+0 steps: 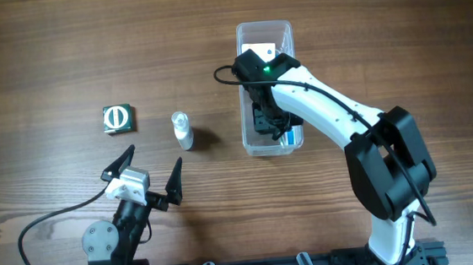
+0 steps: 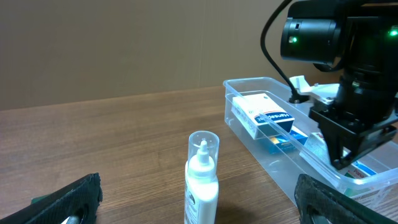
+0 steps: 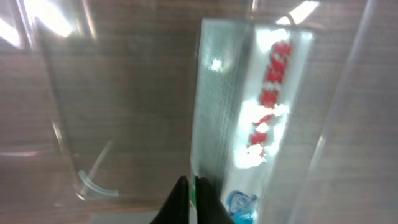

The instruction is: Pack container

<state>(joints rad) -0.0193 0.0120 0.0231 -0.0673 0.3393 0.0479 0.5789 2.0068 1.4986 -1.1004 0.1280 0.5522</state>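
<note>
The right gripper (image 3: pixel 188 190), fingers pressed together, was seen inside the clear rectangular plastic container (image 1: pixel 264 25) on the wooden tabletop (image 1: pixel 45 63), where a white-and-blue cardboard box (image 2: pixel 264 115) was already packed; the left gripper (image 1: pixel 152 158) was spread. A white squeeze bottle (image 1: pixel 182 130) and a small green square box (image 1: pixel 119 118) were left outside

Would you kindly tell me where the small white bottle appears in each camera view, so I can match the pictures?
Overhead: the white bottle stands on the table left of centre, left of the clear container.
Left wrist: bottom centre, upright, container to its right.
Right wrist: not in it.
Shared landmark: the clear container, whose see-through walls fill the right wrist view.
</note>
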